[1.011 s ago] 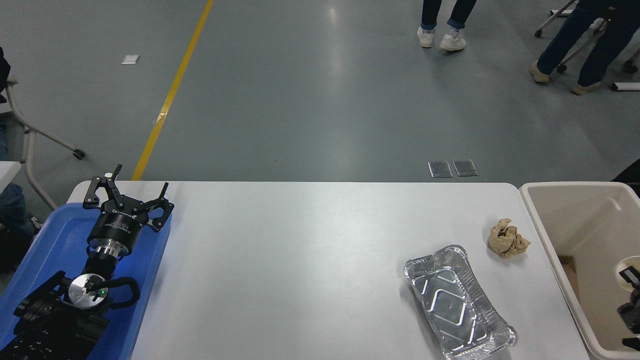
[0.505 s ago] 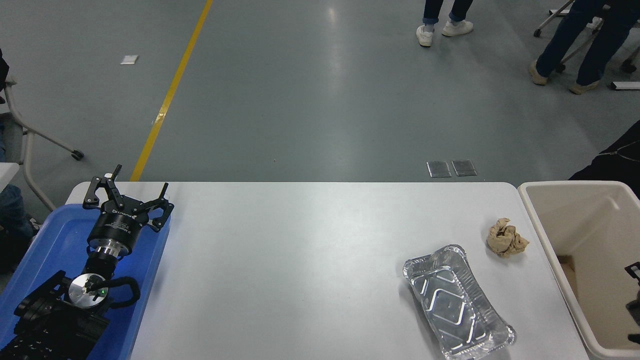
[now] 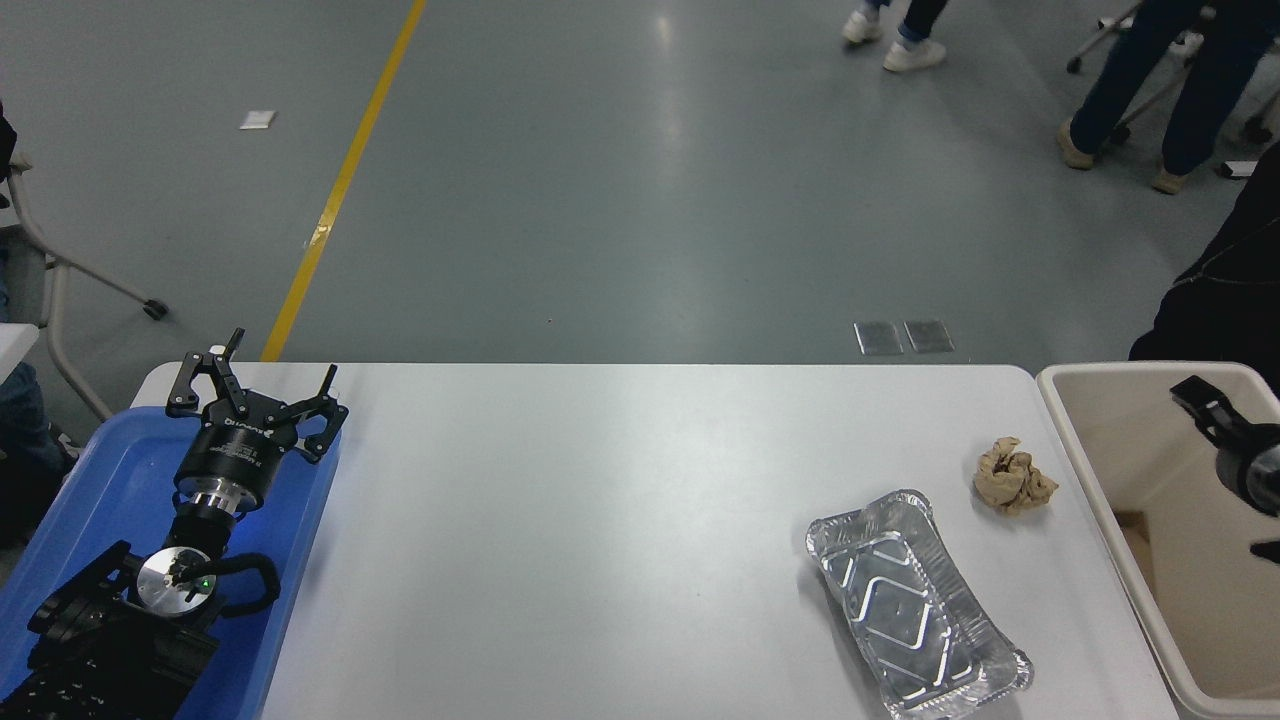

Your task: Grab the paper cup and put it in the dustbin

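Observation:
The paper cup shows nowhere in this view. The dustbin (image 3: 1100,372) is a large cream bin standing against the table's right end, cut off by the picture's right edge. My right gripper (image 3: 1230,472) comes in from the right edge and hovers above the bin's inside. It is open, with one black finger (image 3: 1197,397) pointing up-left and nothing between the fingers. Only part of it is in the picture. My left gripper (image 3: 257,385) is parked open over the blue tray (image 3: 110,470) at the lower left.
A silver foil tray (image 3: 915,605) lies on the white table (image 3: 600,520) near its front right. A crumpled brown paper ball (image 3: 1013,475) sits between it and the bin. A person in dark clothing (image 3: 1225,290) stands just beyond the bin. Other people walk at the top right.
The white cup seen by my right gripper inside the bin one second ago is gone from view. The gripper has since risen toward the bin's far end. A dark-clothed person has moved in.

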`<move>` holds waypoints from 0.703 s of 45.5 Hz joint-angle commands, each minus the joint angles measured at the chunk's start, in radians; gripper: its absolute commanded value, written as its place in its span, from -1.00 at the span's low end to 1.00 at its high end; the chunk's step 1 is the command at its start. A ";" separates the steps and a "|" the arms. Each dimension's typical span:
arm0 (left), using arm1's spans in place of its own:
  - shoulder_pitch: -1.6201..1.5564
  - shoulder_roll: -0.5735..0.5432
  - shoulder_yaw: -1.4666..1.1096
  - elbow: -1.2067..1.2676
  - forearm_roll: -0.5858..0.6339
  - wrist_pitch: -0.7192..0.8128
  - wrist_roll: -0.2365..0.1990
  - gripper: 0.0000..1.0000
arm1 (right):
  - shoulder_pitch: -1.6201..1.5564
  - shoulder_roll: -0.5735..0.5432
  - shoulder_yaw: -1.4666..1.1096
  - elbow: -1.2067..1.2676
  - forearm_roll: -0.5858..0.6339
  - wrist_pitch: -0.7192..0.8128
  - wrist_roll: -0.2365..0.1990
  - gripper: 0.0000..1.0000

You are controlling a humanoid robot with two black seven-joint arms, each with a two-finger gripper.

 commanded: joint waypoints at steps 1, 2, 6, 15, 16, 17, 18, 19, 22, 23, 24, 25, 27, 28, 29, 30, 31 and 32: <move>0.000 0.000 0.002 0.000 0.000 0.000 0.000 0.99 | 0.365 -0.015 -0.173 0.467 -0.121 0.006 0.007 1.00; 0.000 0.000 0.002 0.000 0.000 0.000 0.000 0.99 | 0.401 -0.001 -0.198 0.499 -0.139 0.006 0.007 1.00; 0.000 0.000 0.002 0.000 0.000 0.000 0.000 0.99 | 0.531 0.071 -0.328 0.589 -0.202 0.006 0.007 1.00; 0.000 0.000 0.002 0.000 0.000 0.000 0.000 0.99 | 0.852 0.246 -0.647 0.821 -0.248 0.104 0.004 1.00; 0.000 0.000 0.002 0.000 0.000 0.000 0.000 0.99 | 0.887 0.253 -0.663 0.853 -0.248 0.133 0.004 1.00; 0.000 0.000 0.002 0.000 0.000 0.000 0.000 0.99 | 0.921 0.257 -0.670 0.884 -0.248 0.165 0.004 1.00; 0.000 0.000 0.002 0.000 0.000 0.000 0.000 0.99 | 0.954 0.261 -0.673 0.911 -0.245 0.203 0.004 1.00; 0.000 0.000 0.002 0.000 0.000 0.000 0.000 0.99 | 0.990 0.264 -0.673 0.939 -0.241 0.240 0.001 1.00; 0.000 0.000 0.002 0.000 0.000 0.000 0.000 0.99 | 1.082 0.273 -0.676 1.001 -0.235 0.354 -0.007 1.00; 0.000 0.000 0.002 0.000 0.000 0.000 0.000 0.99 | 1.109 0.276 -0.676 1.017 -0.235 0.386 -0.009 1.00; 0.000 0.000 0.002 0.000 0.000 0.000 0.000 0.99 | 1.136 0.278 -0.680 1.030 -0.235 0.415 -0.013 1.00; 0.000 0.000 0.002 0.000 0.000 0.000 0.000 0.99 | 1.162 0.280 -0.683 1.039 -0.233 0.443 -0.016 1.00; 0.000 0.000 0.002 0.000 0.000 0.000 0.000 0.99 | 1.209 0.278 -0.686 1.053 -0.233 0.489 -0.025 1.00; 0.000 0.000 0.002 0.000 -0.001 0.000 0.000 0.99 | 1.231 0.278 -0.686 1.059 -0.233 0.507 -0.030 1.00; 0.000 0.000 0.002 0.000 0.000 0.000 0.000 0.99 | 1.251 0.277 -0.687 1.062 -0.233 0.529 -0.032 1.00; 0.000 0.000 0.002 0.000 0.000 0.000 0.000 0.99 | 1.269 0.276 -0.687 1.064 -0.233 0.550 -0.035 1.00; 0.000 0.000 0.002 0.000 0.000 0.000 0.000 0.99 | 1.284 0.275 -0.687 1.064 -0.233 0.572 -0.036 1.00; 0.000 0.002 0.002 0.000 0.000 0.000 0.000 0.99 | 1.300 0.273 -0.689 1.064 -0.233 0.593 -0.038 1.00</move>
